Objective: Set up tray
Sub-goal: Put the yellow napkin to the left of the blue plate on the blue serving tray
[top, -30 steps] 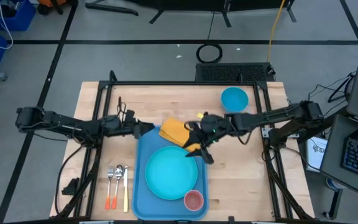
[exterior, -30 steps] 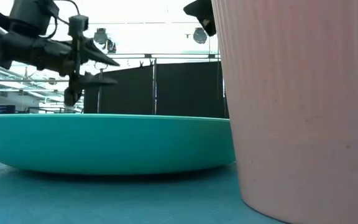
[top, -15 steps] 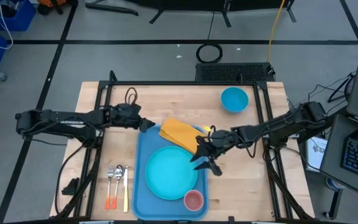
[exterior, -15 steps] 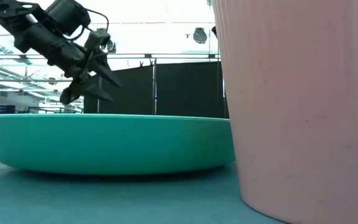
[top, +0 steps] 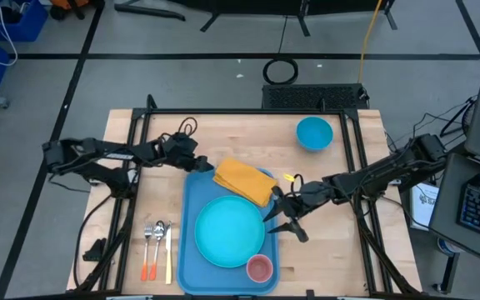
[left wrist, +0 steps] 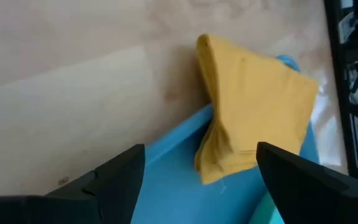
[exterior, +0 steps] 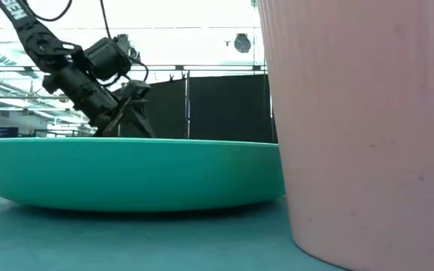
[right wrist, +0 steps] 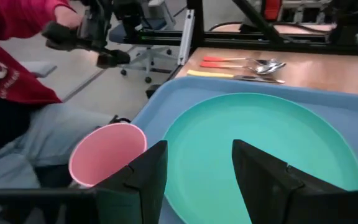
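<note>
Left gripper (top: 200, 165) wide open, empty, yellow napkin (top: 244, 181) just ahead on blue tray (top: 192, 250) corner. Right gripper (top: 286, 223) spread, empty, plate (top: 227, 233) alongside.

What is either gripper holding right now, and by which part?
Nothing. The left gripper is open near the yellow napkin; the right gripper is open over the turquoise plate.

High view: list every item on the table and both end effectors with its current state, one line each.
tray: flat on table
plate: on tray, empty
pink cup: upright on tray, near corner
yellow napkin: folded, overhanging tray's far edge
blue bowl: upright on table, off tray
cutlery: on table beside tray
left end effector: open, empty
right end effector: open, empty
</note>
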`<state>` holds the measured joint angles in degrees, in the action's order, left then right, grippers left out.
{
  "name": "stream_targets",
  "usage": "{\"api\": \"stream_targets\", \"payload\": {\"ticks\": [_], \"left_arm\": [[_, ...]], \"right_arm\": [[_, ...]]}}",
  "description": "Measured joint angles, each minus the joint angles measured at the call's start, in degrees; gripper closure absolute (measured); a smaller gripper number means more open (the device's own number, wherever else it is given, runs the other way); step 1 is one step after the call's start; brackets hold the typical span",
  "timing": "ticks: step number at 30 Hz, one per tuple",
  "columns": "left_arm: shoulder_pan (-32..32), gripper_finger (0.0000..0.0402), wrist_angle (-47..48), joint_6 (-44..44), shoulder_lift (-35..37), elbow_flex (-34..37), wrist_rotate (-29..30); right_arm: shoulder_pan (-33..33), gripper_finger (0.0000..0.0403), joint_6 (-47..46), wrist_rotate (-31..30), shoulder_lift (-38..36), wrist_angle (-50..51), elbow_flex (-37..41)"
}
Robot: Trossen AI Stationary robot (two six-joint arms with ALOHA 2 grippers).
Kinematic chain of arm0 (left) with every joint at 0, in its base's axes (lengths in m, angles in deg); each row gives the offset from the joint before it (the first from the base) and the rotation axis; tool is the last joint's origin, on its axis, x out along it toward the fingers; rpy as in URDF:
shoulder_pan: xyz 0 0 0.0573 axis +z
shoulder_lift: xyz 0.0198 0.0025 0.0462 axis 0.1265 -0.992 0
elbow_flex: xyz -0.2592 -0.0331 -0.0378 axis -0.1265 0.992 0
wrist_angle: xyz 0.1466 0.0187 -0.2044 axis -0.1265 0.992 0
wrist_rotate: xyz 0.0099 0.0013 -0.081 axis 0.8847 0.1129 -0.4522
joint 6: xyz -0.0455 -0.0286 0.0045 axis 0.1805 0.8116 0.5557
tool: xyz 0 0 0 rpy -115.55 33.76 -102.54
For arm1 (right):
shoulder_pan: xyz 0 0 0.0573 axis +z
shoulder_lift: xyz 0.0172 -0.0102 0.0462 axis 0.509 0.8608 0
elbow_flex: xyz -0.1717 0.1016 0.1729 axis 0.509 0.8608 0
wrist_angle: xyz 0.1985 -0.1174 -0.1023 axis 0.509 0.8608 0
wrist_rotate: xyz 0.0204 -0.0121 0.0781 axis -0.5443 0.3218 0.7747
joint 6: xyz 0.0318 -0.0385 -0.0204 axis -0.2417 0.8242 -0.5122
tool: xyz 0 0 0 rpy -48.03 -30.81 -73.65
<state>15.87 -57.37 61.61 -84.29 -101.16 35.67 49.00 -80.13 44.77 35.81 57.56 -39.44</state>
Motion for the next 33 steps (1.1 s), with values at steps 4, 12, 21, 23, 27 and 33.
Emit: {"api": "stream_targets", "payload": {"ticks": [4,12,21,23,27,33], "left_arm": [[0.82,0.0087,-5.44,1.02,-4.34,-0.12,-0.77],[1.64,0.0087,-4.94,-1.57,-11.09,-5.74,-2.71],[0.40,0.0087,-1.99,-3.92,-19.30,-12.39,-6.89],[0.50,0.0087,-2.04,-3.90,-20.05,-12.67,-8.03],[0.79,0.0087,-2.44,-4.15,-20.30,-12.74,-8.48],[0.74,0.0108,-2.70,-4.77,-19.65,-12.63,-8.12]], "right_arm": [[1.08,0.0232,0.16,-1.60,-0.34,0.34,0.45],[1.28,0.0232,0.17,-1.60,-0.36,-0.09,0.45],[1.24,0.0232,0.18,-1.50,-0.36,0.37,0.40],[1.24,0.0232,0.18,-1.45,-0.34,0.62,0.40],[1.24,0.0232,0.18,-1.41,-0.34,1.20,0.40],[1.32,0.0232,0.16,-1.55,-0.33,0.45,1.58]]}}
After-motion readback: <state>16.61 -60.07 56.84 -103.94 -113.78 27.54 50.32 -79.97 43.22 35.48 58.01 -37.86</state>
